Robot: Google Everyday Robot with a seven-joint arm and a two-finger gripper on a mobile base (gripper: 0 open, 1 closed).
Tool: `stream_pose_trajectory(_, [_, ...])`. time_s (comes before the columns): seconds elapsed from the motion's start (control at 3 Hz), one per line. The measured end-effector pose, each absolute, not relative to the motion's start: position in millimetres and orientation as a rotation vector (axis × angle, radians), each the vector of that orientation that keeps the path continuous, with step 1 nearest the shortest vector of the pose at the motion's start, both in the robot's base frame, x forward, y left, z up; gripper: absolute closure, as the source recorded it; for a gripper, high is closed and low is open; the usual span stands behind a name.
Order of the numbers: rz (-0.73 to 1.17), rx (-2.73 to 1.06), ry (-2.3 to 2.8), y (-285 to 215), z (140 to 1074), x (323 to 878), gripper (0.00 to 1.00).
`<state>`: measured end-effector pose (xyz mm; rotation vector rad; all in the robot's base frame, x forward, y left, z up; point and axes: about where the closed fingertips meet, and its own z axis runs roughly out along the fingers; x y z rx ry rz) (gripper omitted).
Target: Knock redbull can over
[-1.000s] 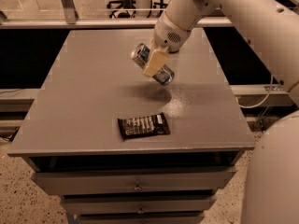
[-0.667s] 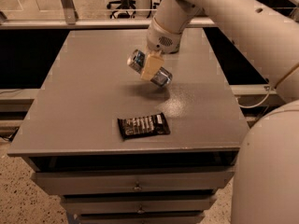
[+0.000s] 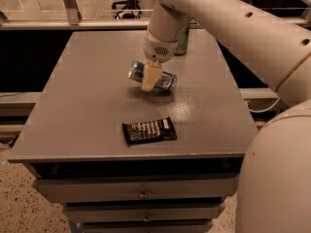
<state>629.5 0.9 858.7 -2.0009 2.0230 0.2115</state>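
Observation:
The redbull can (image 3: 165, 81), blue and silver, lies almost on its side, low over the middle of the grey table (image 3: 87, 106), with its silver top toward the left. My gripper (image 3: 150, 83) comes down from above and is opening across the can's middle. One beige finger (image 3: 149, 75) shows in front of the can; the other is hidden behind it. I cannot tell whether the can touches the tabletop.
A green can (image 3: 183, 39) stands at the back of the table, partly hidden behind my arm. A black snack packet (image 3: 149, 130) lies flat near the front edge. Drawers sit under the tabletop. My white arm fills the right side.
My gripper has moved left and lower with the can in it. The can has tipped from a steep tilt to nearly horizontal.

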Motion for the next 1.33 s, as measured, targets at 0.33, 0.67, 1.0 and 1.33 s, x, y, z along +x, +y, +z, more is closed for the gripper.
stream_pose_trajectory(0.33, [0.192,-1.989,2.033,5.0,854.0,628.8,0.00])
stream_pose_trajectory(0.67, [0.188,-1.984,2.036,6.6,852.0,628.5,0.00])
stream_pose_trajectory(1.0, [0.202,-1.965,2.038,3.8,853.2,627.2,0.00])
stream_pose_trajectory(1.33, [0.271,-1.889,2.018,-6.2,861.9,625.5,0.00])
